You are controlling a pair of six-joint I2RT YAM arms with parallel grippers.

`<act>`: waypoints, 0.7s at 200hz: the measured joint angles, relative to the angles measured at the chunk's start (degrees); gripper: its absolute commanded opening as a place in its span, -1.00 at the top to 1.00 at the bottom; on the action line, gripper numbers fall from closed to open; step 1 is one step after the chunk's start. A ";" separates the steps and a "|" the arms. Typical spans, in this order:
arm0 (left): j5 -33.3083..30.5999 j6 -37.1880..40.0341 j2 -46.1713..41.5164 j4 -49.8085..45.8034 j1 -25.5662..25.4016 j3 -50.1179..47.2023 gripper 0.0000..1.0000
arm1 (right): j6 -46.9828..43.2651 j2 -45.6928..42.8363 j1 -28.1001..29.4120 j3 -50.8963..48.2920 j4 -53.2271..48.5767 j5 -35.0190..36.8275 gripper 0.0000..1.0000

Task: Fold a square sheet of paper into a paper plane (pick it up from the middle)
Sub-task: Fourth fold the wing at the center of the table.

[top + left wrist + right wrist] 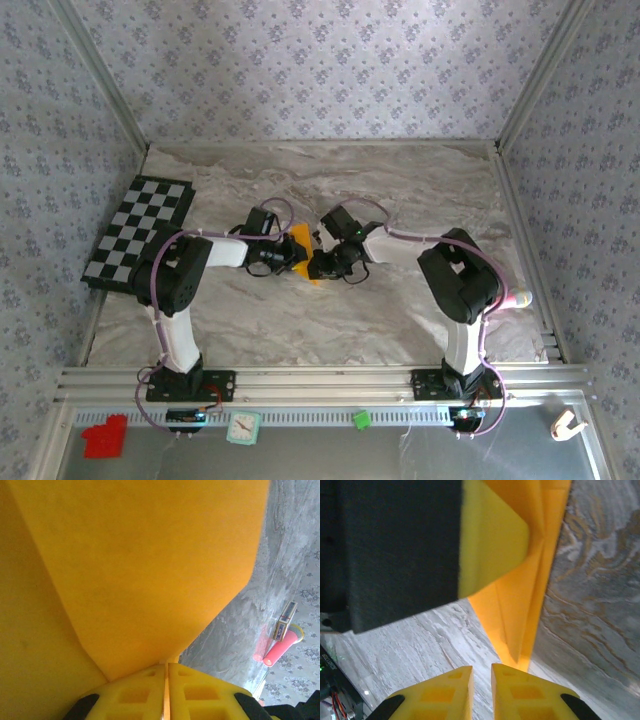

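Grey marble-look table (pixel 400 190) sits in front of you, with flowery wallpaper (pixel 300 70) on the walls around it. You have two arms, and they meet in the middle of the top view. One folded orange paper (pixel 300 239) is held up between them there.

Your left gripper (pixel 166 667) is pinched tight on the paper's (pixel 150 570) edge, and the sheet spreads up and to the left from its fingers. Your right gripper (pixel 482 669) has only a thin gap between its fingers and holds nothing. The pointed, creased tip of the paper (pixel 520 610) comes down just above its right finger. At the upper left of the right wrist view, the black body of the left gripper and its yellow finger (pixel 492 540) hide part of the paper.

One black-and-white checkered mat (pixel 140 232) lies at the left of the table. One pink tube-shaped thing (pixel 515 299) lies at the right edge.

Along the bottom of the top view you can count one red block (pixel 105 437), one small clock (pixel 242 428) with marks too small to read, and one green cube (pixel 361 419).
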 measured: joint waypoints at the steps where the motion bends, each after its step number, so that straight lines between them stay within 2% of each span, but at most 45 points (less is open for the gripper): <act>1: 0.00 0.00 0.00 0.00 0.00 0.00 0.77 | 0.00 0.07 0.00 0.02 0.00 0.00 0.66; 51: 0.02 -0.90 -0.04 -0.44 0.00 0.39 0.76 | -0.17 3.56 0.00 0.61 0.24 0.46 0.67; 88: -0.09 -0.57 -1.40 -2.19 0.20 1.53 0.63 | -1.46 3.54 -0.61 0.57 -0.09 0.28 0.68; 140: 0.13 3.21 -6.03 -2.40 2.86 2.40 0.55 | -6.56 3.06 -3.98 -1.86 -1.22 -6.05 0.69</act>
